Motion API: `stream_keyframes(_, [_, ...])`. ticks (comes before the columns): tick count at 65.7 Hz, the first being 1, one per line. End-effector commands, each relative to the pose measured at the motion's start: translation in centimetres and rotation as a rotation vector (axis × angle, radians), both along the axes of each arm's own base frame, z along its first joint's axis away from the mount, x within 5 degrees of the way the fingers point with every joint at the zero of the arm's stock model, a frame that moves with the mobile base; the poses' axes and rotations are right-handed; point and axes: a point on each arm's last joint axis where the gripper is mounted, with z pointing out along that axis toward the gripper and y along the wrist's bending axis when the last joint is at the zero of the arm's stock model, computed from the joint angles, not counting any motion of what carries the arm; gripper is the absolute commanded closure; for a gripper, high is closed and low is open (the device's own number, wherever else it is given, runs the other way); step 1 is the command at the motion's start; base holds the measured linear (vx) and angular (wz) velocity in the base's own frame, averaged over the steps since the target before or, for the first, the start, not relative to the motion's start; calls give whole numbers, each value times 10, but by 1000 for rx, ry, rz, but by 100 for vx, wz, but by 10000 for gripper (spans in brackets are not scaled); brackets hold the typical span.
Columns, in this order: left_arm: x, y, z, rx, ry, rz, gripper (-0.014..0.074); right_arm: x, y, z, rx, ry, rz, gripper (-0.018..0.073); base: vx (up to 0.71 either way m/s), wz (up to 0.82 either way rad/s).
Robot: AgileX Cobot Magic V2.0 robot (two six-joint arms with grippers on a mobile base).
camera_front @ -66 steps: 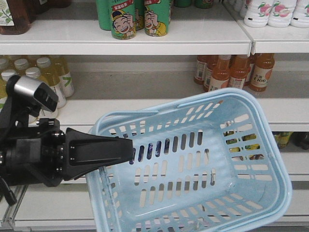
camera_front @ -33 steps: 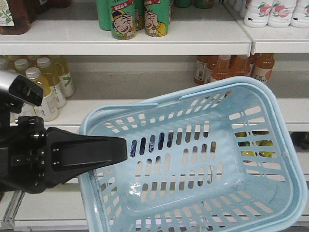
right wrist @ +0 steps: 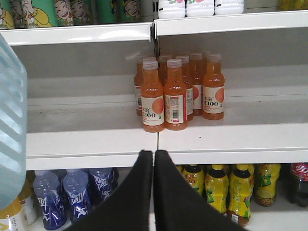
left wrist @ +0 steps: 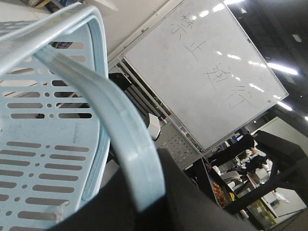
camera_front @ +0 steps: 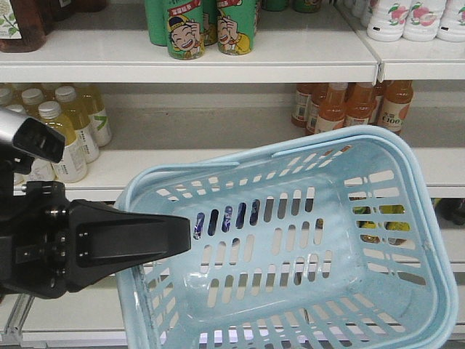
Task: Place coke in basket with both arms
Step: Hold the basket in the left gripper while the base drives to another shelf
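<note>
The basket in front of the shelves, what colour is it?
Light blue, slotted all over. The basket shows best in the exterior front-facing view.

Orange drink bottles (right wrist: 175, 98): "C100" is printed on the white labels;
Whiteboard (left wrist: 207, 67): handwritten Chinese characters are seen, not clearly legible;
Dark bottle (right wrist: 299, 185): white script on a red label, cut off by the frame edge;
Green cans (camera_front: 185, 29): banner lettering too small to be read
</note>
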Motion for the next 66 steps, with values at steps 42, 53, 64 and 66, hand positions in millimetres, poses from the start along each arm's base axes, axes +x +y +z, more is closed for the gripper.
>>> stream_keyframes(42, [-18, 1, 26, -171, -50, -158, 604, -1, 0, 5, -9, -78, -3, 564, -1, -6])
stream_keyframes(53, [-18, 1, 26, -171, -50, -158, 604, -1, 0, 5, -9, -78, -3, 564, -3, -34])
stream_keyframes(64, [-18, 1, 26, -171, -50, -158, 604, -1, 0, 5, -9, -78, -3, 564, -3, -46])
stream_keyframes(66, [-18, 1, 26, -171, -50, -158, 604, -1, 0, 5, -9, -78, -3, 564, -3, -53])
